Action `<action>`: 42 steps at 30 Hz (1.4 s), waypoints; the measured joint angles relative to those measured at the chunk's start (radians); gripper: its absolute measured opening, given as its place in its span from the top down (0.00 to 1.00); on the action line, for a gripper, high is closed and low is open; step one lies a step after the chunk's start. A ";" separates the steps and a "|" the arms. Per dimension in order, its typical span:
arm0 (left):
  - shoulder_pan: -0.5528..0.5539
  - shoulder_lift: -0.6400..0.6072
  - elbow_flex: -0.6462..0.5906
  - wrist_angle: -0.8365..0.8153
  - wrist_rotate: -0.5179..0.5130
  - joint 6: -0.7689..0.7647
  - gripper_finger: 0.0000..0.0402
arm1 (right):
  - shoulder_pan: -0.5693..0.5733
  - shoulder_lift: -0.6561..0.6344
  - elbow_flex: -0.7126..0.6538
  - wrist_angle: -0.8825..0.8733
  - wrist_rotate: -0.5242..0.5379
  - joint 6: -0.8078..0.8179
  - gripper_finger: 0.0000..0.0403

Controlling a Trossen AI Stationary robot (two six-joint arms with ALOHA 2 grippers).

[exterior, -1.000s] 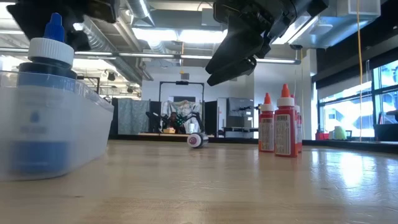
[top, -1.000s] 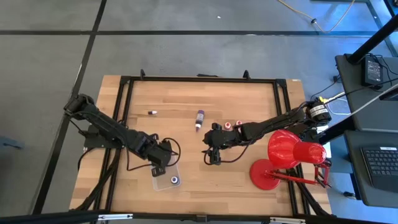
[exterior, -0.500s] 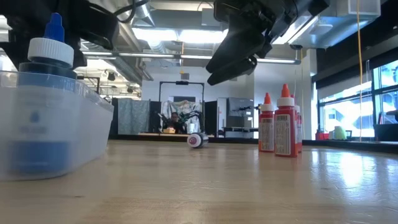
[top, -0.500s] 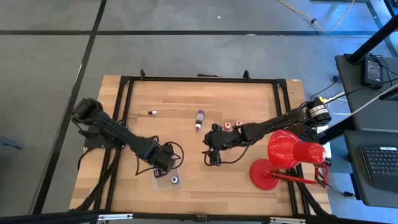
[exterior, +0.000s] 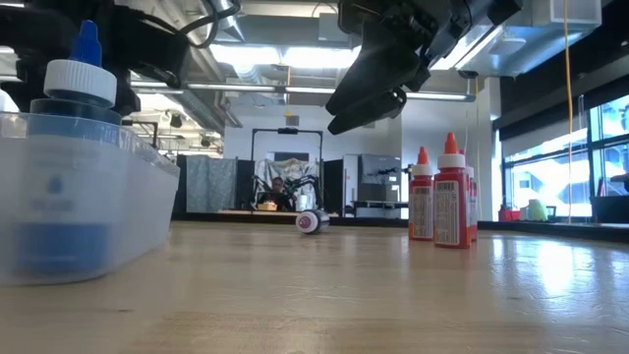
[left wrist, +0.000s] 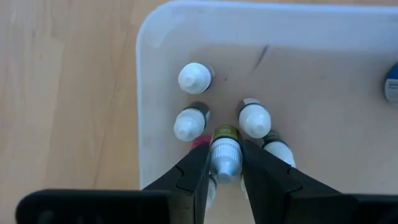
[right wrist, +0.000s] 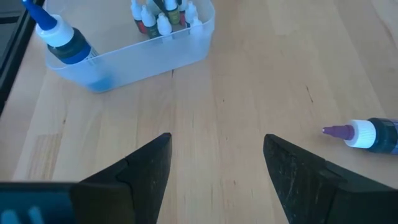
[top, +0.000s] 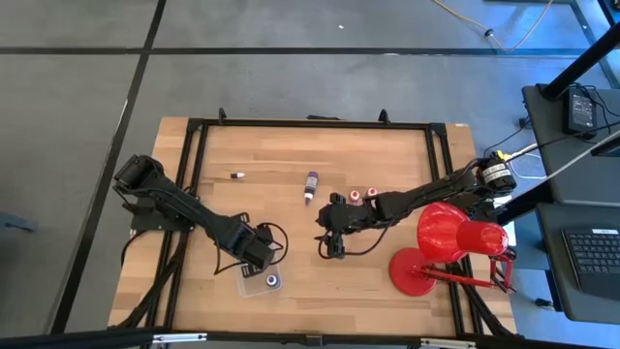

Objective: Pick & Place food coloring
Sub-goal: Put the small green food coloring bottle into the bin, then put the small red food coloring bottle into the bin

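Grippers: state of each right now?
Left gripper: closed around a small bottle over the clear tray.
Right gripper: open, empty.

The table (top: 291, 155) under me is pale wood, smooth with a light satin sheen, edged by a matt black metal frame (top: 310, 123). The tray (left wrist: 149, 74) below my left gripper (left wrist: 225, 177) is clear, slightly frosted plastic. The food coloring bottles (left wrist: 194, 78) in it look like smooth plastic with white glossy caps. My own fingers (right wrist: 143, 165) are matt dark plastic. The desk lamp (top: 448, 233) has a glossy red shade.
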 joint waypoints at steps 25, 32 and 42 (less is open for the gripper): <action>0.002 -0.002 0.010 -0.031 0.021 0.054 0.73 | 0.000 0.000 0.000 0.000 0.000 0.000 0.37; 0.019 -0.087 0.088 -0.226 -0.108 0.036 0.74 | -0.001 0.000 0.000 0.000 0.001 -0.004 0.37; 0.319 -0.184 0.097 -0.443 -0.152 0.042 0.74 | -0.002 0.000 0.000 0.000 0.003 -0.030 0.37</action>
